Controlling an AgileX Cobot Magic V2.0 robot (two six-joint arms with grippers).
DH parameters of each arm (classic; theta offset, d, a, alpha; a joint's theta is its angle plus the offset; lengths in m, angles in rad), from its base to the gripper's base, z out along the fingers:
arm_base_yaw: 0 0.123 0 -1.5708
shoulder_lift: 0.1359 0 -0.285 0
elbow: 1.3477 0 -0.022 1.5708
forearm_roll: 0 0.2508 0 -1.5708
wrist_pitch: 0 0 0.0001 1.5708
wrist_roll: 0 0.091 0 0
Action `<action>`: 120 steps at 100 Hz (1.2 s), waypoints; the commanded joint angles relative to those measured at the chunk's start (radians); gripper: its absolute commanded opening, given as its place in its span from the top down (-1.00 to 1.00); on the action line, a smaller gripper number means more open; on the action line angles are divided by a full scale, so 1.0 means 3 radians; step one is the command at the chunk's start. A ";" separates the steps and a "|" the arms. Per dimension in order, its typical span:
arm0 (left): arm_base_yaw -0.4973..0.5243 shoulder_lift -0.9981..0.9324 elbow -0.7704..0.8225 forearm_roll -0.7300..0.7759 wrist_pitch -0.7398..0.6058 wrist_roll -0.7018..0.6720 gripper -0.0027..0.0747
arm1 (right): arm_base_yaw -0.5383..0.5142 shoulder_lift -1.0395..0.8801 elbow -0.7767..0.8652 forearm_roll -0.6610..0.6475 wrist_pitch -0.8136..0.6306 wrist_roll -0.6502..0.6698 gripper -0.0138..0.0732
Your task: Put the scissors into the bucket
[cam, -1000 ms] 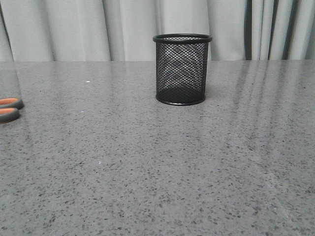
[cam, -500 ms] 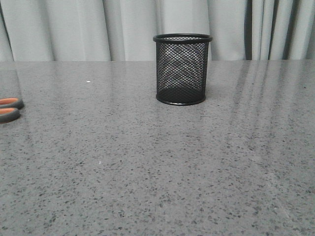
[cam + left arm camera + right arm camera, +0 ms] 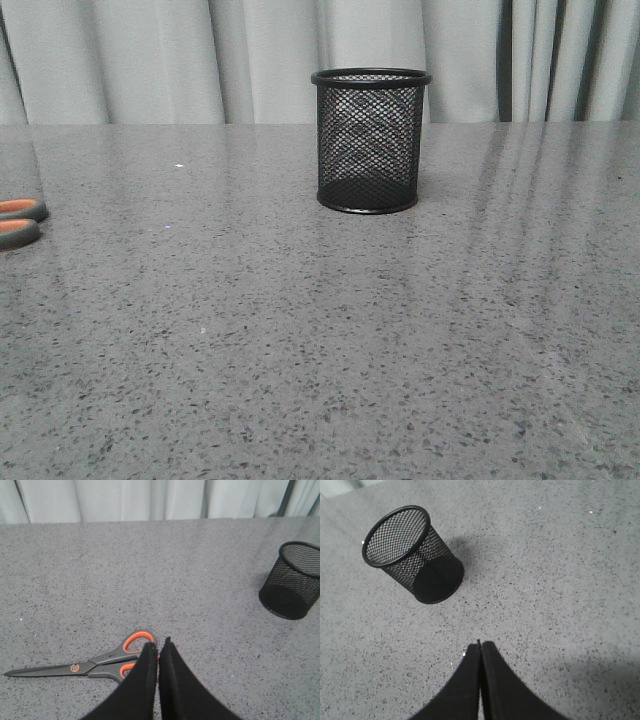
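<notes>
The left gripper (image 3: 158, 647), two black tapered fingers, is clenched with its tips pressed together and nothing between them. It hangs above the handle end of the dark grey scissors with orange-lined oval loops and slim dark blades (image 3: 85, 666), partly covering one loop. The scissors lie flat and closed on the speckled grey stone-look table (image 3: 150, 570), well apart from the black wire-mesh cylindrical bucket with a solid rim and base (image 3: 291, 580).

The right gripper (image 3: 480, 647) is likewise clenched on nothing, fingers meeting in a thin seam, hovering over bare tabletop (image 3: 560, 580) near the bucket (image 3: 415, 555) without touching it.

From the front, only the two orange-lined loops of the scissors (image 3: 20, 222) show, at the picture's left edge, well to the left of the bucket and nearer the robot. The bucket (image 3: 370, 140) stands upright, towards the far side of the table (image 3: 320, 350). Beyond the bucket hangs a pale grey pleated curtain (image 3: 150, 60).
</notes>
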 commanded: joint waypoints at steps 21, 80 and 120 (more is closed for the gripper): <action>0.0013 0.0505 -0.0256 0.0048 -0.0124 0.0194 0.98 | 0.0006 0.0209 -0.0361 0.0014 0.0005 -0.0134 0.56; 0.0013 0.1084 -0.0742 0.0060 0.0588 0.0763 -0.10 | 0.0006 0.0216 -0.0378 0.0014 0.0045 -0.0142 -0.37; 0.0013 0.2046 -0.1567 0.0749 0.1440 0.1803 -0.10 | 0.0006 0.0216 -0.0378 0.0014 0.0045 -0.0149 -0.37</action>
